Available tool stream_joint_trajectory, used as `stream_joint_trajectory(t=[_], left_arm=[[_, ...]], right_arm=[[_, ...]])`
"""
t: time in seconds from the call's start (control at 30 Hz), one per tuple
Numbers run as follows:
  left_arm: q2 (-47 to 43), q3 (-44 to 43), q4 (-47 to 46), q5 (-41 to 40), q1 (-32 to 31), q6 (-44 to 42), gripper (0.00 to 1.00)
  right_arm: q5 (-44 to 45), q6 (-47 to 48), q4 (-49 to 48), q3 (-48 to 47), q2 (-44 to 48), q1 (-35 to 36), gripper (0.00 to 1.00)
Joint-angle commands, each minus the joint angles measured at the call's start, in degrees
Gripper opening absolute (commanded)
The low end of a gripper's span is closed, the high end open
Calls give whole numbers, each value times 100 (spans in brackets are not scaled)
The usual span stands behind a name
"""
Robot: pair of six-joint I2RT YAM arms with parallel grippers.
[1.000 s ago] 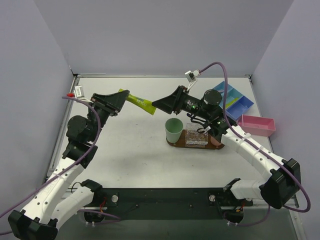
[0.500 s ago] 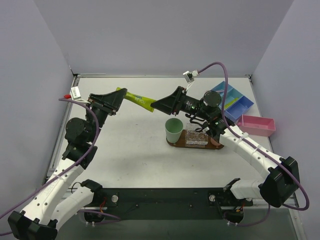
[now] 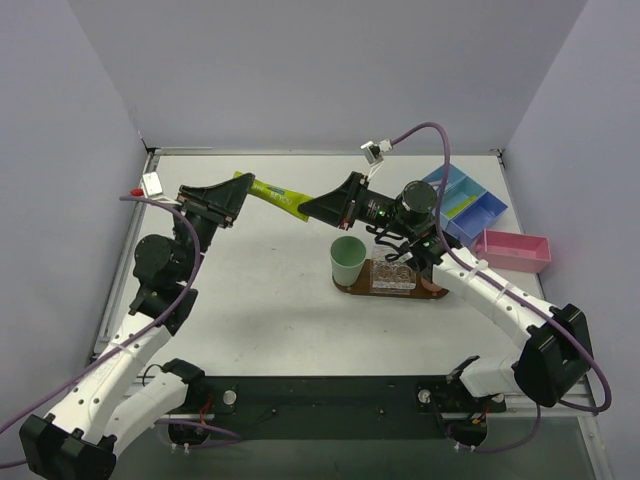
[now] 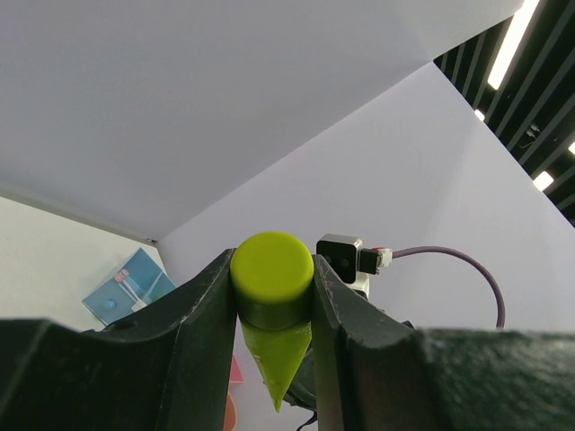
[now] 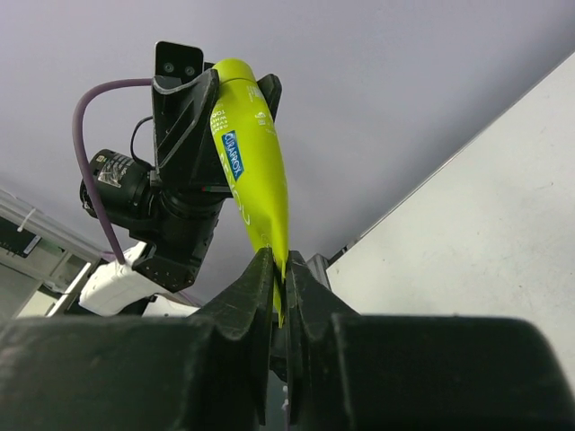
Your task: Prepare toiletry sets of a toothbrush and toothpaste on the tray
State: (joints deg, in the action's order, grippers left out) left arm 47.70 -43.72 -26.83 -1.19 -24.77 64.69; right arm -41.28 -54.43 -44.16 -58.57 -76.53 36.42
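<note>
Two grippers on 1 toothpaste (image 3: 276,197), mid-air, up-left of the tray (image 3: 437,291): left gripper (image 3: 241,195) clamps cap end, right gripper (image 3: 305,209) pinched tight on flat tail. Tray itself partly hidden behind right arm (image 3: 482,286) + cup (image 3: 347,259).

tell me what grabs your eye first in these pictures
A lime-green toothpaste tube hangs in mid-air above the table, stretched between both arms: the left fingers clamp its cap end, and the right fingers pinch its flat tail. Just below, to the right, a mint-green cup stands at the left end of the dark wooden tray.
</note>
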Motion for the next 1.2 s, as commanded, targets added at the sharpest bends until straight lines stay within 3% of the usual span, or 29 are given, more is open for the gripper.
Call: stream_joint_trajectory(t=[0.0, 0.13, 0.17, 0.3, 0.4, 0.6, 0.83, 0.97, 1.17], left_arm=[[-7, 74, -437, 119, 8, -61, 0], [-7, -30, -114, 268, 34, -569, 0], [-7, -74, 1, 269, 60, -693, 18], [-33, -390, 581, 575, 279, -1483, 64], [2, -698, 1205, 725, 534, -2274, 82], [457, -892, 1751, 1393, 1106, -3505, 85], [1144, -1358, 3340, 1342, 923, -5693, 85], [1293, -1349, 3737, 516, 439, -6327, 85], [1610, -1279, 3834, 252, 61, -6626, 85]], right_arm=[[-56, 231, -700, -23, 182, 49, 0], [93, 600, -8, -14, 454, -65, 0], [111, 801, 178, -23, 612, -144, 0], [400, 1461, 1521, -146, 1104, -477, 0], [752, 1934, 2795, -322, 1544, -767, 0], [1734, 2876, 5599, -1032, 2116, -1120, 0], [2808, 3492, 8875, -2639, 1652, -1217, 0], [3283, 3677, 10127, -3362, 1054, -1225, 0], [3679, 3826, 11051, -3977, 219, -1278, 0]])
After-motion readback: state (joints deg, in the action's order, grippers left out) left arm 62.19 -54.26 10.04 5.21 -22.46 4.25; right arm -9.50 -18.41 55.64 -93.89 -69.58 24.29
